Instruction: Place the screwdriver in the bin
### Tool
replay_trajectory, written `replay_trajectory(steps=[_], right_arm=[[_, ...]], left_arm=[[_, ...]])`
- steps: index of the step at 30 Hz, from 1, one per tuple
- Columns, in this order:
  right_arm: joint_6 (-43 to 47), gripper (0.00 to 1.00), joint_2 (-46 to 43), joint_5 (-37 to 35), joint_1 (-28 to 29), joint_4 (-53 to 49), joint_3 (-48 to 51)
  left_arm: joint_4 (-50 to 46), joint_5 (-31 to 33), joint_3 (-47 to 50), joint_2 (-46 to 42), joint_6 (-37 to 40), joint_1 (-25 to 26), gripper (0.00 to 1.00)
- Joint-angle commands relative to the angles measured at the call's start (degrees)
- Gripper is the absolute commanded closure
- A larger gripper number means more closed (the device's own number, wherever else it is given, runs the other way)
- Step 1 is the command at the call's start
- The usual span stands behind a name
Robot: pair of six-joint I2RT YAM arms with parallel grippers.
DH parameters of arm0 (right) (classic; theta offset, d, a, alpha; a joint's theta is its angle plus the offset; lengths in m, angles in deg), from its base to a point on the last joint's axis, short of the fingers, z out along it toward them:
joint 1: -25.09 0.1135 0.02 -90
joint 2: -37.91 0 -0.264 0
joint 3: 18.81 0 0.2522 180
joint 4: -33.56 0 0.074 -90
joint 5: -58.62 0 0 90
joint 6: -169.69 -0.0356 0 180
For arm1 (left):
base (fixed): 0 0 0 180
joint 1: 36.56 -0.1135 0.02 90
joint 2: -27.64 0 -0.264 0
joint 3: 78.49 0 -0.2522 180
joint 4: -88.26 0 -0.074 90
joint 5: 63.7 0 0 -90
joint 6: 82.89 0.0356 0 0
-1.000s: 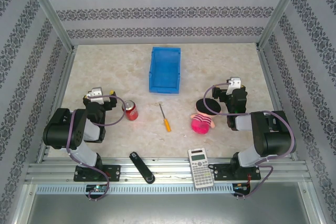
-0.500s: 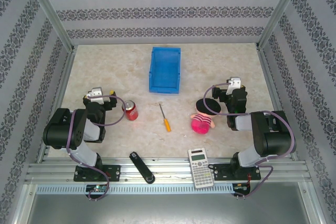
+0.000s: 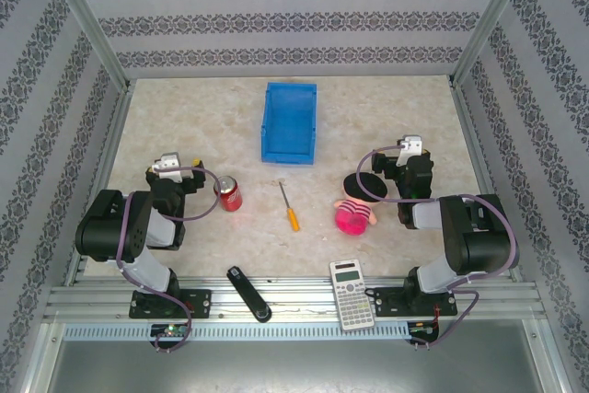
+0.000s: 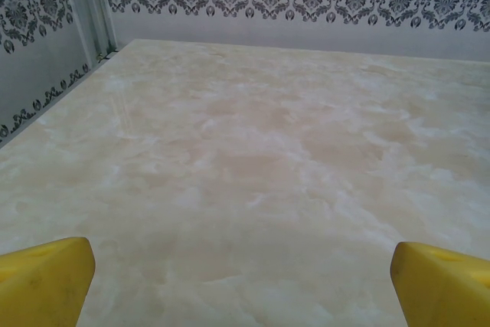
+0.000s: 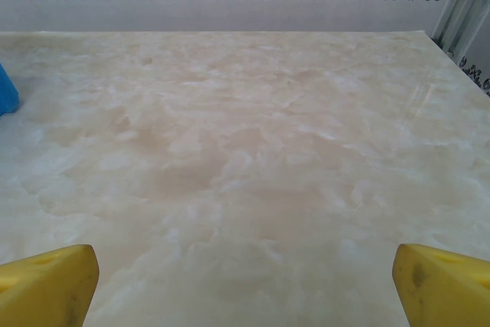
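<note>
The screwdriver (image 3: 289,206), thin grey shaft and orange-yellow handle, lies flat on the marble table between the two arms, handle toward the near edge. The blue bin (image 3: 289,121) stands open-topped farther back, just behind the screwdriver. A blue corner of the bin (image 5: 6,91) peeks in at the left edge of the right wrist view. My left gripper (image 3: 168,170) rests folded at the left, well apart from the screwdriver; its yellow fingertips (image 4: 46,281) stand wide apart over bare table. My right gripper (image 3: 410,156) sits folded at the right, yellow fingertips (image 5: 440,281) also wide apart, nothing between them.
A red soda can (image 3: 228,194) stands left of the screwdriver. A pink plush toy (image 3: 354,213) and a black disc (image 3: 368,184) lie to its right. A long black bar (image 3: 248,293) and a calculator (image 3: 350,294) rest on the near rail. Patterned walls enclose the table.
</note>
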Motion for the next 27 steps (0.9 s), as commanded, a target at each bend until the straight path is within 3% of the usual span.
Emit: replay_trajectory(steps=[1, 10, 14, 17, 20, 27], right_arm=[[-0.52, 0.02, 0.53, 0.9, -0.44, 1.47, -0.69], [-0.71, 0.02, 0.44, -0.11, -0.36, 1.73, -0.47], [-0.66, 0.02, 0.54, -0.15, -0.47, 1.48, -0.62], [-1.1, 0.02, 0.22, -1.65, -0.27, 1.2, -0.69], [-2.53, 0.02, -4.23, -5.05, -0.45, -5.41, -2.14], [-5.8, 0.02, -15.92, -9.88, -0.36, -19.62, -5.18]], left_arm=[[-2.61, -1.51, -1.79, -1.36, -0.21, -0.08, 0.01], [-21.13, -5.01, -10.53, -2.71, 1.44, 0.13, 0.01], [-21.9, -7.99, -11.28, -2.4, 2.85, 0.18, 0.01], [-21.24, -6.45, -10.75, -3.05, 2.29, 0.18, 0.01], [-24.53, -5.61, -10.91, -6.79, 1.88, 0.18, 0.01], [-46.11, -2.72, -18.5, -14.36, 2.18, 0.18, 0.01]])
